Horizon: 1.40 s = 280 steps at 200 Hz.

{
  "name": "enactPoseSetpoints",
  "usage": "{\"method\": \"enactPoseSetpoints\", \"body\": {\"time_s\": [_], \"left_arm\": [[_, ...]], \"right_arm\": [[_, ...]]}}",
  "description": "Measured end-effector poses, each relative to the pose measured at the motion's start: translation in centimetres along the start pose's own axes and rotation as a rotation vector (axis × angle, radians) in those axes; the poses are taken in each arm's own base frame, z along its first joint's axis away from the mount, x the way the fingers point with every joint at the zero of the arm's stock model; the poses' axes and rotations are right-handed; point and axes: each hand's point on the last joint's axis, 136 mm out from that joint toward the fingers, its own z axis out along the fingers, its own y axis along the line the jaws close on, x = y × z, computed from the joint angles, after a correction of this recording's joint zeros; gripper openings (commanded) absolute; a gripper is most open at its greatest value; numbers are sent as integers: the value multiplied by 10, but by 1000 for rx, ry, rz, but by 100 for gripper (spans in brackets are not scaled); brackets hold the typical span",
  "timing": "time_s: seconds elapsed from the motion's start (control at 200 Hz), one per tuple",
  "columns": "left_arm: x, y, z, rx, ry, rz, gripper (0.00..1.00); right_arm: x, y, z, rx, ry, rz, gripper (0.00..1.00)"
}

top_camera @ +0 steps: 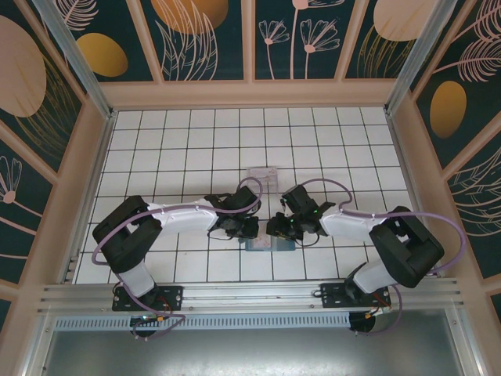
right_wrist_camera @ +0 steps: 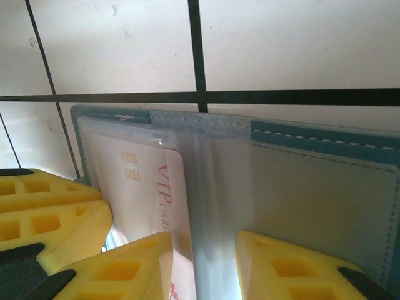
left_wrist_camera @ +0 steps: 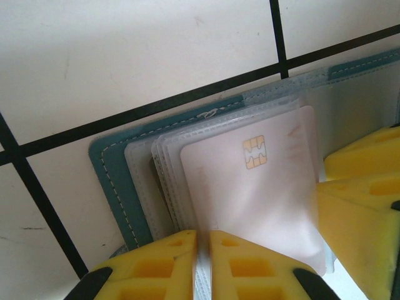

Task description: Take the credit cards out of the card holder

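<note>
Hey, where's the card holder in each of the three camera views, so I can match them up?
Top external: the card holder lies just below the picture's centre.
Left wrist: its teal stitched edge sits left of centre, with the clear sleeves fanned to the right.
Right wrist: it spans the middle and right, lying open.
Shared landmark: the gold chip on the pale card, in both wrist views.

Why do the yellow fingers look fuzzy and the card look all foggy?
Left wrist view: the yellow fingers sit right by the lens, so they blur; the card looks milky, seemingly through a clear sleeve. Right wrist view: light glares off the sleeve fold. Top view: sharp and evenly lit, but the card holder is tiny.
</note>
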Motion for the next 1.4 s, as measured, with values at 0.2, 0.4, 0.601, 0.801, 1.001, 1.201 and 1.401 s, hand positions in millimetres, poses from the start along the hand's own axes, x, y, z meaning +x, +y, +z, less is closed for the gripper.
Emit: {"method": "enactPoseSetpoints", "body": {"time_s": [0.2,0.4,0.601,0.801,1.001,1.201,1.401], "left_arm": [[0,0,0,0,1,0,15],[0,0,0,-1,2,0,17],[0,1,0,-7,-3,1,19],[0,1,0,-10,-4,3,19],[0,1,0,-13,-4,3,18],[0,2,0,-19,-5,3,17],[0,2,0,-24,-5,3,16]], "right_arm": [[0,1,1,29,12,-1,35],[-1,-2,2,98,25,-10,31],[-1,-4,1,122,24,-18,27],[-2,-5,0,129,17,-18,24],[-2,-8,-3,146,6,-17,22],[-3,-10,-5,155,-2,-15,21],[-3,-10,-10,115,-23,-11,30]]}}
